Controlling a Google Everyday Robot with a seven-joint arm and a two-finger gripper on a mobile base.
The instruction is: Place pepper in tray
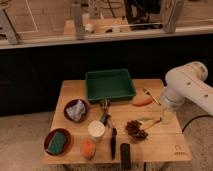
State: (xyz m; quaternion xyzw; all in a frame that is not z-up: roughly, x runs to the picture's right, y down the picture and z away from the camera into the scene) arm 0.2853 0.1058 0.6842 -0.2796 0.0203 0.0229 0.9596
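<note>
In the camera view we are seeing the white arm's gripper (167, 117) hanging over the right side of the wooden table (70, 92). The slender orange-red curved pepper (142, 102) is lying just left of it and farther back, beside the dark green rectangular plastic tray (110, 84), not inside. We are judging that a descent here risks catching the yellowish banana-like item (150, 121) instead. Whether the gripper is spread, closed or holding anything, we cannot tell
</note>
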